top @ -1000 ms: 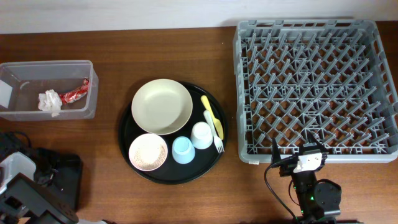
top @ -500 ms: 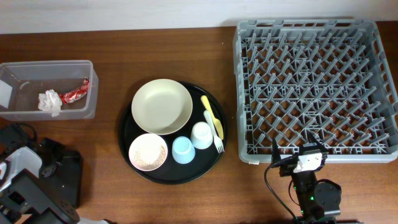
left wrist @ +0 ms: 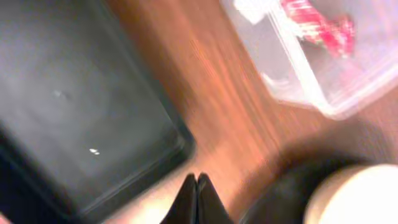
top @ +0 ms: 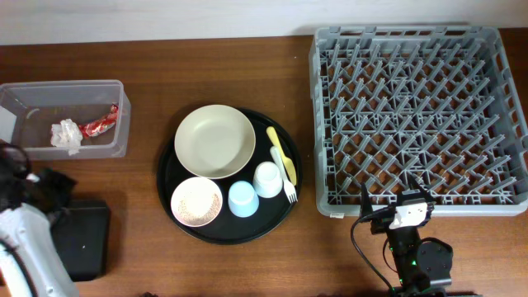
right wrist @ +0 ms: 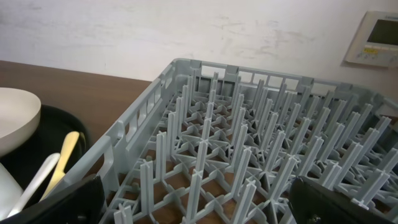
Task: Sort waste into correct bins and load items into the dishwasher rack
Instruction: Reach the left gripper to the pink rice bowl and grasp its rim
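The tissue (top: pixel 66 134) and the red wrapper (top: pixel 101 124) lie in the tub (top: pixel 33 95) by the bench's left edge, so I judge the dry waste sorted. The waste left is the rice (top: pixel 196 203), which sits in the pink bowl (top: pixel 176 200) on the tray (top: pixel 264 227) at mid-bench. The cream bowl (top: pixel 214 140), blue cup (top: pixel 242 199), white cup (top: pixel 267 178) and fork (top: pixel 280 153) share that tray. The rack (top: pixel 421 115) at the right edge holds no dish, so loading has not begun.

I take the rice to be the step in hand. It belongs, I think, in the bin (top: pixel 82 247) at the near left corner of the bench.

My left gripper (left wrist: pixel 198 185) is pressed fully closed with nothing between its fingers. It hangs over bare wood just beside the bin's corner, between bin and tub. Its view is blurred, but I see it touching nothing.

My right gripper (right wrist: pixel 196 199) is spread as wide as it goes and is empty. It sits at the rack's near wall, looking across the pegs, with the fork and cream bowl off to its left.

Next I would part my left fingers and reach to the tray's near left. There I would pinch the pink bowl by its rim, keeping it level so no grains spill. I would tip it only once it is over the bin.
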Motion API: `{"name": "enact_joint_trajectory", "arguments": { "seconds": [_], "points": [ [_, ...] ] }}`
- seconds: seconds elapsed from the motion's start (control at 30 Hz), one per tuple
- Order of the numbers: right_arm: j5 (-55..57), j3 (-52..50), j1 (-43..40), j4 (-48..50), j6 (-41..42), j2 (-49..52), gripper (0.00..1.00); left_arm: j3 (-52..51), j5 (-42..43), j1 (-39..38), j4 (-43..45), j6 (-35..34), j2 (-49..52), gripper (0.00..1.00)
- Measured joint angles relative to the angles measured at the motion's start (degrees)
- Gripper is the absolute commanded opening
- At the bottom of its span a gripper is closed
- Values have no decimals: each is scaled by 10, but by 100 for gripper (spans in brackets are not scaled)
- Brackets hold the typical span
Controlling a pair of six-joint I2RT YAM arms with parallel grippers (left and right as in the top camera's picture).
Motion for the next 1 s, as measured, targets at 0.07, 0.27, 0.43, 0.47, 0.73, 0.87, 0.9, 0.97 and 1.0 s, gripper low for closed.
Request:
{"name": "enact_joint_trajectory", "arguments": {
  "seconds": [0.07,0.27,0.43,0.47,0.73,0.87,0.9,0.97,1.0],
  "points": [
    [0,0,0,0,-1,0,98,0,37,-64,-29,19,-10,0],
    [0,0,0,0,0,0,98,0,45,-343,-41,50,-20,0],
    [0,0,0,0,0,0,98,0,-30,-537,-42,68,-20,14],
    [0,0,0,0,0,0,98,0,-42,-566,-41,69,-18,18],
    [0,0,0,0,0,0,98,0,-55,-607,-20,69,88,19],
    [0,0,0,0,0,0,98,0,-52,-607,-20,45,115,16],
    [0,0,0,0,0,0,98,0,-52,-607,-20,24,118,17],
    [0,0,0,0,0,0,98,-1,-52,-607,-19,-5,121,17],
    [0,0,0,0,0,0,98,-3,-52,-607,-17,-13,121,17]
  ]
}}
